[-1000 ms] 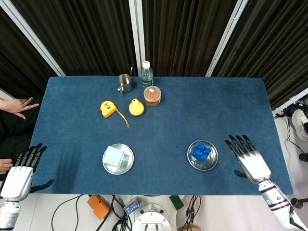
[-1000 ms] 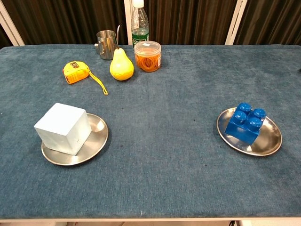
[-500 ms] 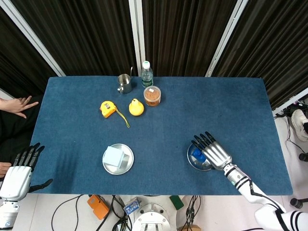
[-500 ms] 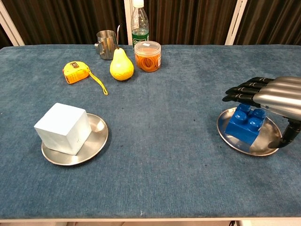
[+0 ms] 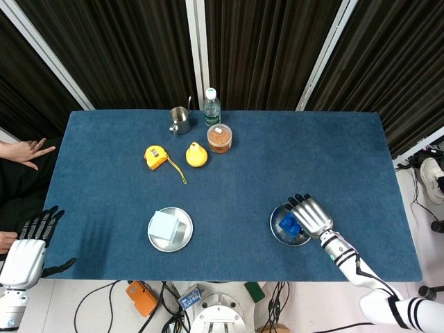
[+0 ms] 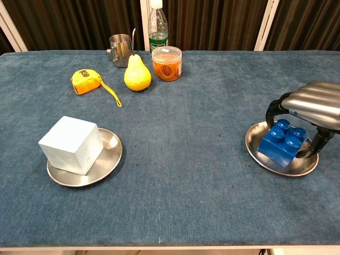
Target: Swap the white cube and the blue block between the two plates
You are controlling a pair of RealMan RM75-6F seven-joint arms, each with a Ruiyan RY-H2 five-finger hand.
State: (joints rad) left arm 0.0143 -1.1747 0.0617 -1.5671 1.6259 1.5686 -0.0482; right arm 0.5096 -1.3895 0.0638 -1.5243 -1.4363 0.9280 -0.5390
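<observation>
Blue-carpeted surface (image 6: 186, 159): blue block (image 6: 283, 143) is clamped by curled fingers (image 6: 276, 106) of the right hand (image 6: 313, 106), presumably for lifting; left hand (image 5: 28, 246) is held aside, fingers apart.

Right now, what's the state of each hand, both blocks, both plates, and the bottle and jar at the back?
right hand: fingers curled around the blue block, grip not confirmed
left hand: off the table's left edge, holds nothing
blue block: on the right plate, tilted
white cube: on the left plate
bottle: upright, capped
jar: upright, lid on
</observation>
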